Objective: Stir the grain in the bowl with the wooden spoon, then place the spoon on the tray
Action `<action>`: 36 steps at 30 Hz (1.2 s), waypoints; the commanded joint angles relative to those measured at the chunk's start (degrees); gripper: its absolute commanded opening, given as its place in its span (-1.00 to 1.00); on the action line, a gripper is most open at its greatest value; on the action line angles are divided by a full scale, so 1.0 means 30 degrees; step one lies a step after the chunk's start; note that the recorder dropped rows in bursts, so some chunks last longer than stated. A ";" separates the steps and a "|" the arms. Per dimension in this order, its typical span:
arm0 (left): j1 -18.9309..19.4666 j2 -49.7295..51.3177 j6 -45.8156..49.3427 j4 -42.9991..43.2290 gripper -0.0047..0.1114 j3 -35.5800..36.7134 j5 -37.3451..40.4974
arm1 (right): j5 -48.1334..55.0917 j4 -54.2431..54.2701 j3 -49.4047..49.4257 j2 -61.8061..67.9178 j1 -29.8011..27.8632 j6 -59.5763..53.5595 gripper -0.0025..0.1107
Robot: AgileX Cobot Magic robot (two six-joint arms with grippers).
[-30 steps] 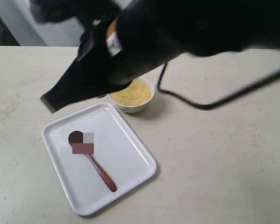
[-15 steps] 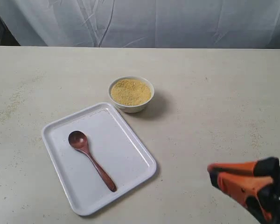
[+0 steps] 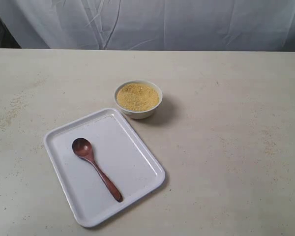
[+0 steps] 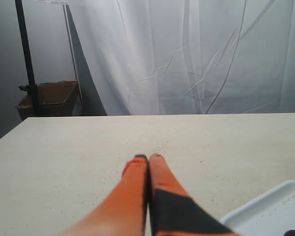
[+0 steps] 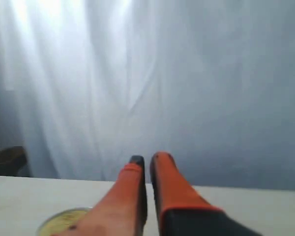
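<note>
When checking the exterior view against half a second earlier, note one change only: orange right end effector (image 5: 146,158), then at 4 o'clock near the frame edge, now out of that view. Against one second earlier, note also the dark arm gone from 12 o'clock. Confirm no shift in the task items.

Locate wooden spoon (image 3: 99,172) lying flat inside tray (image 3: 132,147), head toward 11 o'clock, handle tip toward 5 o'clock, untouched by either end effector. Locate tray at 8 o'clock of frame centre on bench (image 3: 226,147), long sides skewed to the bench edge. Find bowl (image 3: 137,113) at 1 o'clock of the tray, just beside its corner, upright on the bench. Observe grain (image 3: 137,96) filling the bowl as a yellow mound.

Read left end effector (image 4: 148,157) in the left wrist view: fingers pressed together, gripping nothing, held over bare bench, tray corner (image 4: 270,206) alongside. Read right end effector in the right wrist view: fingers drawn almost together, thin slit between, gripping nothing, raised against white curtain (image 5: 187,73), blurred grain (image 5: 64,219) beyond.
</note>
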 commanded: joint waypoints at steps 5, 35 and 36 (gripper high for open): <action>-0.0075 -0.0093 -0.0076 -0.0059 -0.91 0.0095 -0.0001 | 0.9838 0.1608 0.0083 -0.1685 -0.5262 0.1595 -0.81; -0.0075 -0.0093 -0.0076 -0.0059 -0.91 0.0095 -0.0001 | 0.9996 0.2107 0.0083 -0.1685 -0.5317 0.1805 -0.81; -0.0075 -0.0093 -0.0076 -0.0059 -0.91 0.0095 -0.0001 | 0.9994 0.2107 0.0083 -0.1685 -0.5317 0.1770 -0.81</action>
